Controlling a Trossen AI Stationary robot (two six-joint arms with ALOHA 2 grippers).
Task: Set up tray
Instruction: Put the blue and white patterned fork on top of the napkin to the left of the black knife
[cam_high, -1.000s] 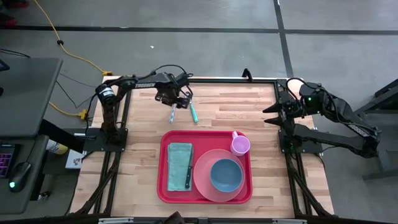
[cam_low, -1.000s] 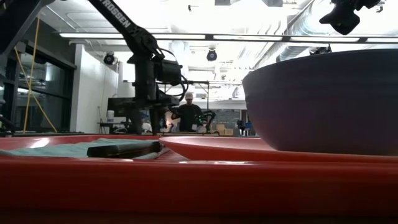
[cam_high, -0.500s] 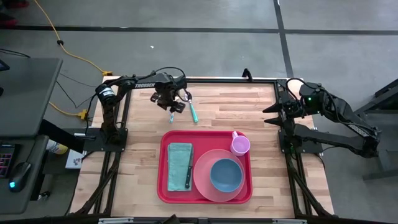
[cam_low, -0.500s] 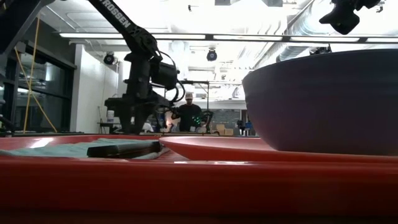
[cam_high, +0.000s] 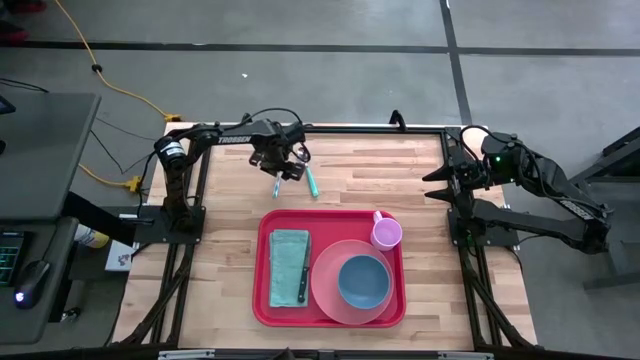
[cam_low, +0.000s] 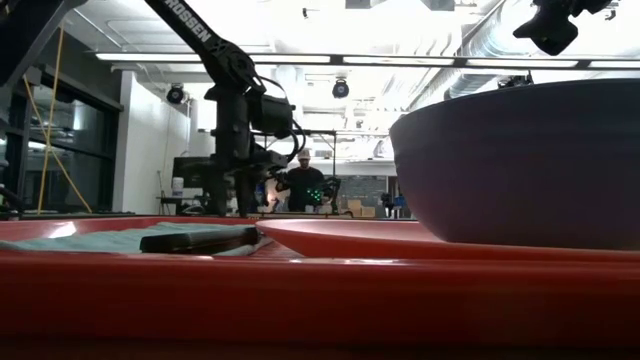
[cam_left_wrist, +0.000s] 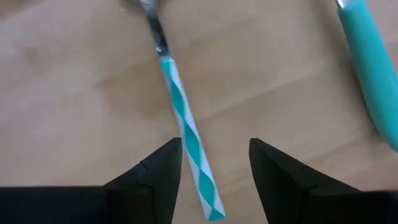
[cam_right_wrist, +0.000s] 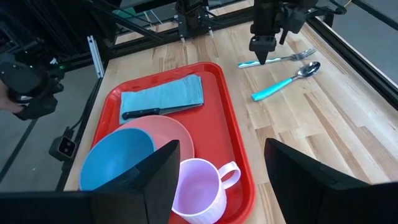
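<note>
left tool (cam_left_wrist: 214, 165) released, fingers astride the striped fork handle (cam_left_wrist: 186, 134) on table (cam_high: 350, 170), red tray (cam_high: 264, 290) nearer the front edge, right tool (cam_right_wrist: 221, 180) released, parked at the table's right edge

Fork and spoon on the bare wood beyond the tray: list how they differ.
The fork has a teal-and-white striped handle; the spoon has a plain teal one. The left gripper is open with its fingers either side of the fork's handle, while nothing is near the spoon. Both lie flat on the table, outside the tray, metal ends towards the table's far edge.
</note>
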